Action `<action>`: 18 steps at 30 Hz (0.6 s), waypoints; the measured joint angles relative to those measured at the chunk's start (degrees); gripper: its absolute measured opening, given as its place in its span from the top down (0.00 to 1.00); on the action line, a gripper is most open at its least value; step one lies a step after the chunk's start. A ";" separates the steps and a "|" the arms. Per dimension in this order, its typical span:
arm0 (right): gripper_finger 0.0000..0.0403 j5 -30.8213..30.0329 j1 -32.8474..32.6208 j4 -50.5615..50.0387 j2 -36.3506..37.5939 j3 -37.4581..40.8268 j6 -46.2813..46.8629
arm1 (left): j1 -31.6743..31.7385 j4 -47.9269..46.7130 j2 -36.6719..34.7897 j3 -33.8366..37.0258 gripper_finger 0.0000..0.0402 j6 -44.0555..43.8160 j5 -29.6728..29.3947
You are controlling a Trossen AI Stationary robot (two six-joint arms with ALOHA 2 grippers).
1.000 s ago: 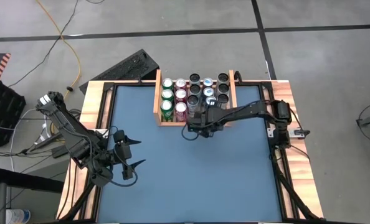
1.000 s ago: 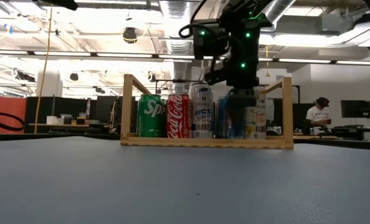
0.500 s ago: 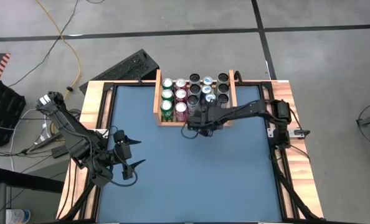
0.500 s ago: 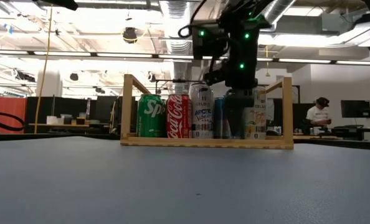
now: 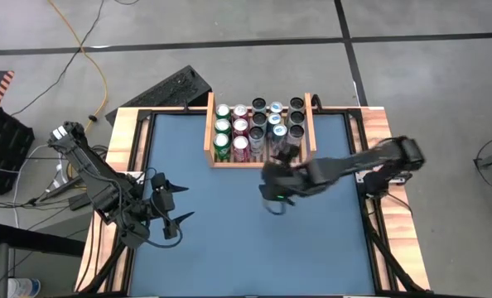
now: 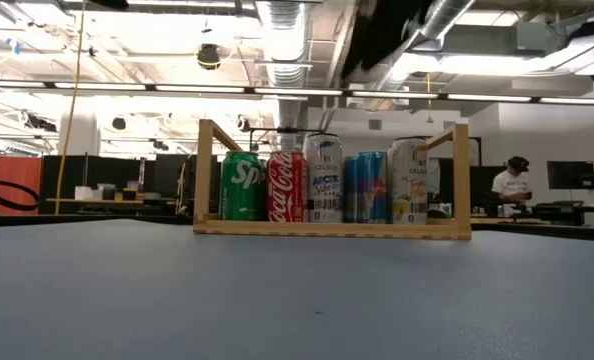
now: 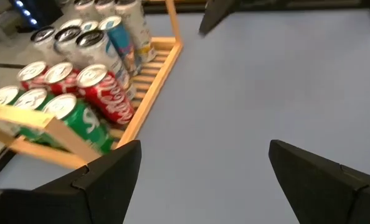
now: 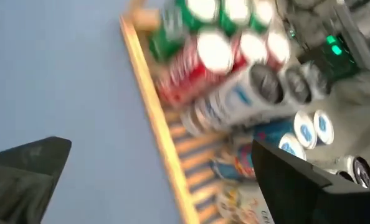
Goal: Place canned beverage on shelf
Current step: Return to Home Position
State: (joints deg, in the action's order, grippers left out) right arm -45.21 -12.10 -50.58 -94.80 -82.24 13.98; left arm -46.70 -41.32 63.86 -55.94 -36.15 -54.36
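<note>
My right hand (image 5: 277, 197) has come away from the front of the shelf (image 5: 209, 128), where it hung over the blue cans a moment ago. It now sits above the tabletop (image 5: 229, 257), at 6 o'clock from the shelf and still close to its front edge. In the low view it has lifted almost out of the picture, so the whole front row is uncovered. Its fingers (image 8: 26, 171) are spread wide with nothing between them.

The shelf stands at 12 o'clock on the tabletop, against the far edge, and is filled with upright cans in five rows. Across the front, from 9 o'clock to 3 o'clock, are a green can (image 6: 243, 186), a red can (image 6: 286, 187), a silver can (image 6: 323, 180), the blue cans (image 6: 365, 187) and a white-yellow can (image 6: 409, 180). They stand close side by side between the shelf's end walls.

My left hand (image 5: 173, 204) has not moved. It waits at about 8 o'clock on the tabletop, fingers spread and empty, pointing toward the middle.
</note>
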 joint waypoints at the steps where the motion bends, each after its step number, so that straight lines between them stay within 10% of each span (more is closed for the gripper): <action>1: 0.32 -0.07 -1.27 0.52 2.17 -0.04 1.26 | 0.00 1.02 -0.01 0.00 0.15 0.45 -0.03; 8: 0.32 -4.64 -8.89 -6.47 13.75 -0.02 14.24 | 0.00 13.22 -0.01 -0.01 0.15 10.42 0.93; 18: 0.32 -15.84 -18.65 -9.27 16.97 1.92 15.90 | 0.27 38.96 -0.01 0.00 0.15 35.85 19.97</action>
State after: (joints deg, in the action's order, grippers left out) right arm -61.05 -30.76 -59.84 -77.82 -80.32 29.88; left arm -46.43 -2.37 63.85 -55.94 -0.31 -34.39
